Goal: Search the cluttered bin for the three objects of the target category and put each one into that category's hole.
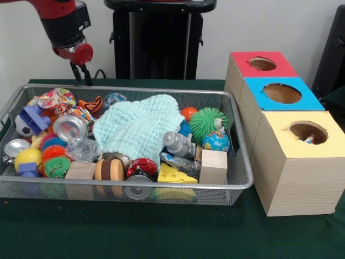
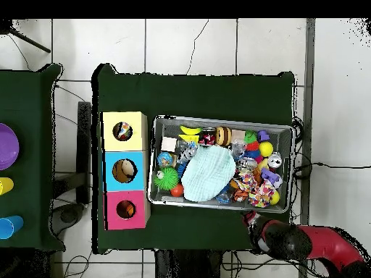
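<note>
A wire mesh bin [image 1: 243,182] [image 2: 221,120] is full of toys, with a mint green cloth [image 1: 137,127] [image 2: 208,176] spread over its middle. Around the cloth lie a green spiky ball [image 1: 206,120], a globe ball [image 1: 215,141], a yellow cheese wedge [image 1: 172,175], a wooden block [image 1: 214,166] and a soccer ball [image 1: 22,125]. Three boxes stand beside the bin, each with a hole: red [image 1: 262,63], blue [image 1: 282,93], yellow [image 1: 307,131]. My gripper [image 1: 81,74] [image 2: 250,217] hangs open and empty behind the bin's far edge, left of centre.
In the overhead view each hole shows something inside: yellow box [image 2: 122,131], blue box [image 2: 124,171], red box [image 2: 125,210]. A second table [image 2: 25,166] with purple, yellow and blue dishes stands at the left edge. Green cloth covers the table [image 1: 161,232].
</note>
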Controlling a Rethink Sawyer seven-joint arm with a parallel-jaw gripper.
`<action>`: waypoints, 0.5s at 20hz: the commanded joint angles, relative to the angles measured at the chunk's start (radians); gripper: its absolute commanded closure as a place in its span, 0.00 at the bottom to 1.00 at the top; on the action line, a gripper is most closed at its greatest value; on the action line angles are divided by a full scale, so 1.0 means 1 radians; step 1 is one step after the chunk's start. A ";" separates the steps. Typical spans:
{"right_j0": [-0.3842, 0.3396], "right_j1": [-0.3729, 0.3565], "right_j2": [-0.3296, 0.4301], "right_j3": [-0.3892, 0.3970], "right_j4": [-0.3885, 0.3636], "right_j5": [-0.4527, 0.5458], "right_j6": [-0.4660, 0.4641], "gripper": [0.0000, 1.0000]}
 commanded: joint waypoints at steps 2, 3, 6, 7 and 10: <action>-0.004 0.022 0.056 -0.172 -0.008 0.091 -0.328 0.00; -0.006 0.038 0.054 -0.185 -0.011 0.099 -0.342 0.00; -0.015 0.076 0.051 -0.214 -0.023 0.096 -0.367 0.00; -0.019 0.083 0.052 -0.224 -0.028 0.097 -0.380 0.00; -0.023 0.090 0.055 -0.236 -0.029 0.105 -0.395 0.00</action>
